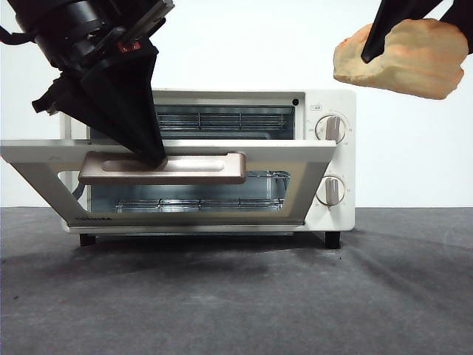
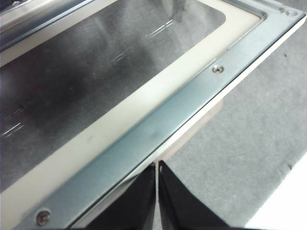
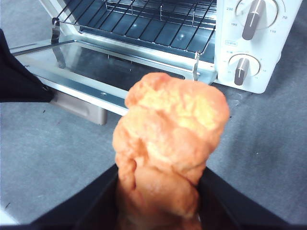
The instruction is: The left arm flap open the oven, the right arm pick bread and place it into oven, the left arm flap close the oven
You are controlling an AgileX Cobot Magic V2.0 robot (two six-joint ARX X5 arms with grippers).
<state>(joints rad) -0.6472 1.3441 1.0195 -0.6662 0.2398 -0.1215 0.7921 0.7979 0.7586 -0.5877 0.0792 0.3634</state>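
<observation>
The cream-white oven [image 1: 327, 159] stands with its glass door [image 1: 44, 157] folded only partly down. My left gripper [image 1: 154, 158] rests its tip on the beige handle [image 1: 199, 168]. In the left wrist view the left gripper [image 2: 157, 168] is shut, jaws pressed together at the door's metal edge [image 2: 144, 132], with nothing between them. High at the right, above the oven, my right gripper [image 1: 417, 44] is shut on the golden-brown bread [image 1: 403, 59]. In the right wrist view the bread [image 3: 170, 134] stands between the right gripper's [image 3: 160, 191] jaws, in front of the open oven [image 3: 249, 48].
Inside the oven a wire rack [image 3: 144, 24] shows behind the lowered door [image 3: 96, 62]. Two round knobs [image 1: 330, 128] sit on the oven's right side. The left gripper [image 3: 19, 76] shows dark beside the door. Grey tabletop [image 1: 236, 296] lies in front.
</observation>
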